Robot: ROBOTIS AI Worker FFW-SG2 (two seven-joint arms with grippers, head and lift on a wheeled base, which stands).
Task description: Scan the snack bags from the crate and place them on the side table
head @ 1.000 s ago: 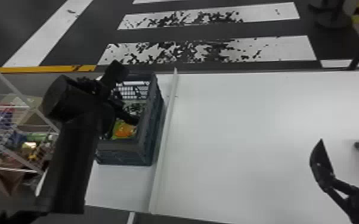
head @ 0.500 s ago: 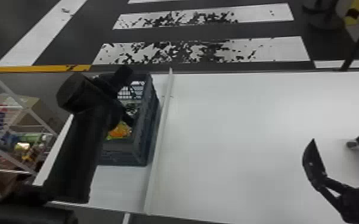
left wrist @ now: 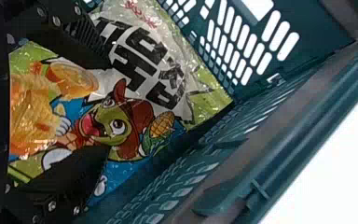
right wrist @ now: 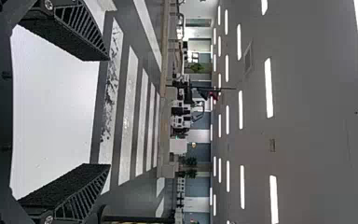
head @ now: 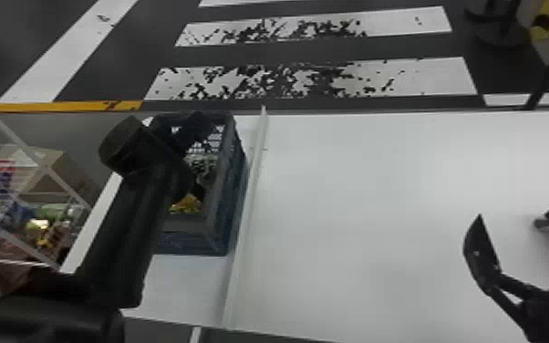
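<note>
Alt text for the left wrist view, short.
Left gripper, fingers apart, at a shiny snack bag printed with a green cartoon character in a reddish cap, inside a teal slotted crate. Whether the fingers touch the bag is unclear.

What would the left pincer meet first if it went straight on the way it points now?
Most likely the snack bag in the crate, lying behind and beyond the left pincer's open fingers; the depth between them is unclear.
</note>
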